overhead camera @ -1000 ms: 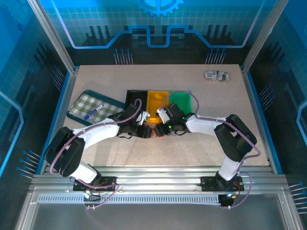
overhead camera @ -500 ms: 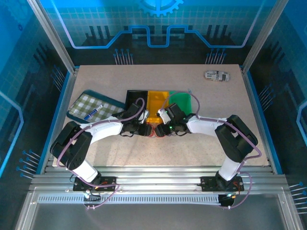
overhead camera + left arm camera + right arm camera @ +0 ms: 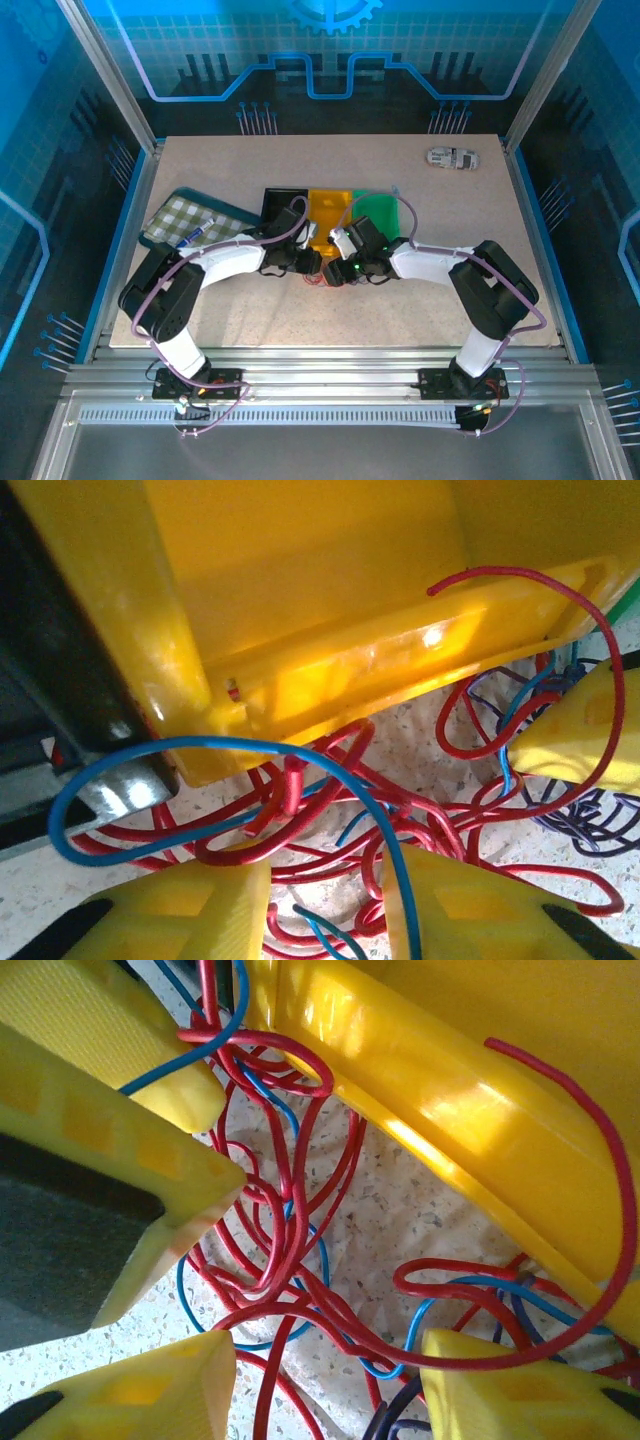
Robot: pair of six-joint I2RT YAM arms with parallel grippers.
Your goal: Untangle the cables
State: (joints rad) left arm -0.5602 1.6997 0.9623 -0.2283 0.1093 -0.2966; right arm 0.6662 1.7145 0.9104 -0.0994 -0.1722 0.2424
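The tangle of thin red, blue and dark wires (image 3: 290, 790) abutted the yellow plastic bin (image 3: 300, 580) edge; left gripper (image 3: 330, 885) and right gripper (image 3: 325, 1365), jaws half-apart, straddled strands, clamping none.

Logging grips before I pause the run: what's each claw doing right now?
Left claw: open, straddling the cables, nothing clamped.
Right claw: open, strands lying loose between its tips, not gripped.

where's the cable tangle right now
In the top view the cables lie in the middle of the table, against the near edge of the yellow tray.
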